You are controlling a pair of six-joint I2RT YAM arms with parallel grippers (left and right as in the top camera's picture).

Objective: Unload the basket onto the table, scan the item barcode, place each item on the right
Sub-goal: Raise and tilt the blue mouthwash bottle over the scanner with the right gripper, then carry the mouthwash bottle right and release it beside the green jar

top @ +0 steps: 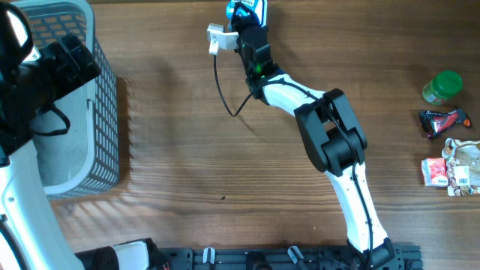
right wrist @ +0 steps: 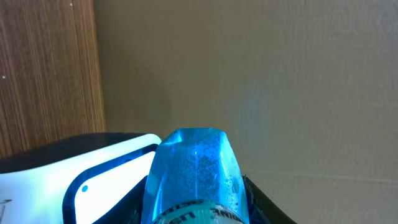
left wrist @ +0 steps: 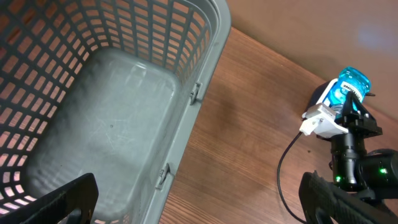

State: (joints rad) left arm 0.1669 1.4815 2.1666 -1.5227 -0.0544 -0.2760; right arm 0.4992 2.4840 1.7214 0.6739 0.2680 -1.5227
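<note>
While the right gripper [top: 244, 16] clamped the blue bottle [right wrist: 196, 168] at the overhead frame's upper centre beside the white scanner [right wrist: 68, 180], the left gripper [left wrist: 198, 202] gaped above the basket [left wrist: 205, 56], so presenting seemed underway, needing the barcode turned scannerward.

Bright even light from left; striped basket [top: 105, 82] shadow on table [top: 187, 165]; blue bottle [right wrist: 193, 168] in my right pincer [top: 245, 15] soft-focus.
</note>
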